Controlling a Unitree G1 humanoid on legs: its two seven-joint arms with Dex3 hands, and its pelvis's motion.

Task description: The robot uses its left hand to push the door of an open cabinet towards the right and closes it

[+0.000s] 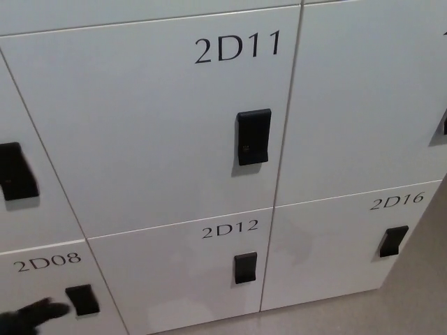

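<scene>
Only a dark, blurred tip of the robot's left hand [31, 314] is showing at the bottom left corner of the head view, moving in front of the white door marked 2D08 [42, 293], just left of that door's small black rectangular latch [82, 299]. So little of the hand is showing that whether its fingers are spread or pressed together cannot be told. No part of the right hand is appearing anywhere.

A wall of white, flat-fronted locker doors is filling the picture, each one sitting flush with its neighbours and showing only thin seams between them. The large white cabinet door labelled 2D11 [154, 118] is taking up the upper middle, with its black number printed at the top right and a black rectangular handle [253, 137] sitting near its right edge. Below it, the smaller white door labelled 2D12 [181, 276] is lying shut, with its own small black handle [245, 267] under the number. To the right, the door marked 2D16 [335, 244] is carrying a slanted black handle [394, 241]. Another black handle [15, 171] is showing at the far left edge. A strip of grey-beige floor [412, 300] is visible at the bottom right.
</scene>
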